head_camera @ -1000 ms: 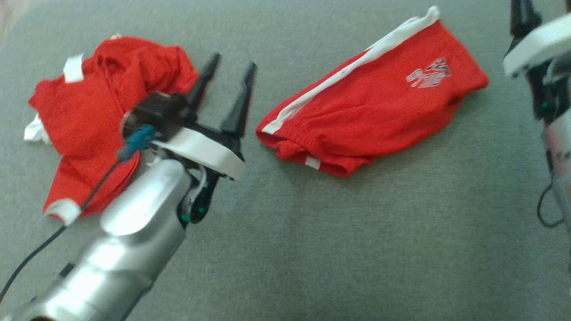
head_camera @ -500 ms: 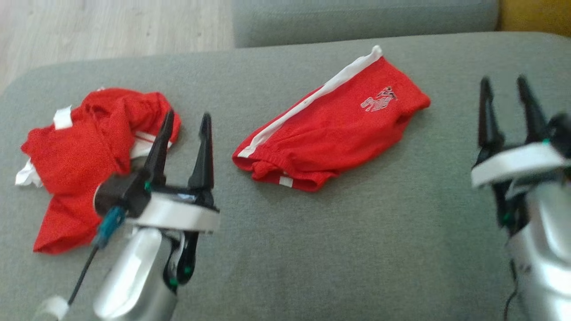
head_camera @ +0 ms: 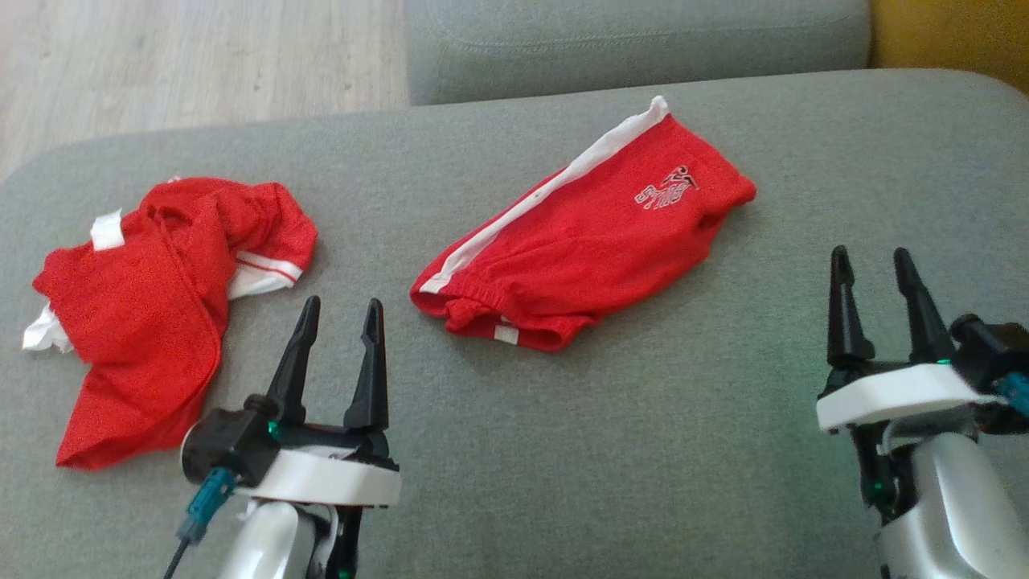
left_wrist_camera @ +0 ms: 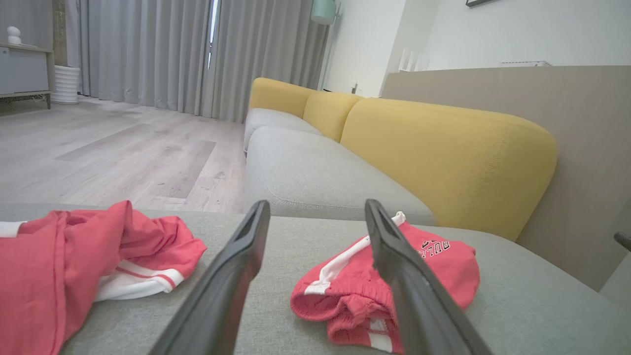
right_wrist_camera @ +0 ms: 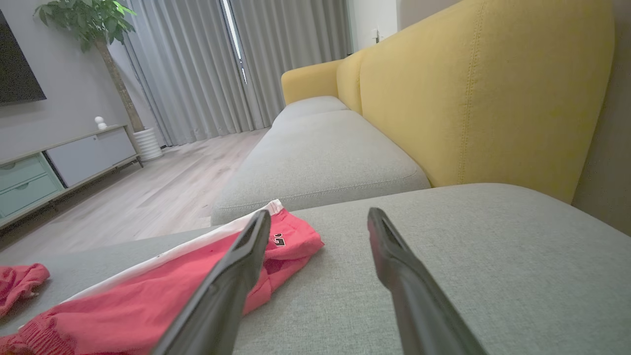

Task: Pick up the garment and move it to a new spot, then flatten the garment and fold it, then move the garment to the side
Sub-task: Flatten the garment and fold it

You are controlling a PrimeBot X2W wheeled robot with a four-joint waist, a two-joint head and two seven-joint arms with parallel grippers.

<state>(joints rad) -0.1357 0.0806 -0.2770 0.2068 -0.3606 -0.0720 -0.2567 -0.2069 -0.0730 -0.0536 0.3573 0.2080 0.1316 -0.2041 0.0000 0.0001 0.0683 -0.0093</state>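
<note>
Folded red shorts (head_camera: 579, 233) with a white side stripe are laid mid-seat on a grey sofa cushion (head_camera: 643, 450); their logo cannot be read for certain. A red jersey (head_camera: 145, 305) is crumpled well to their left, its shape hidden in folds. The left claw (head_camera: 342, 304) and right claw (head_camera: 870, 252) are held apart, empty. A wood floor (head_camera: 201, 56) and yellow backrest (left_wrist_camera: 443, 153) are seen beyond.

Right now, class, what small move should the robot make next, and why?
Probably reach the right gripper forward-left to the right end of the folded red shorts. That gripper and the left gripper stand open and empty, the red shorts look already folded, and their right end lies on the right gripper's side.
</note>
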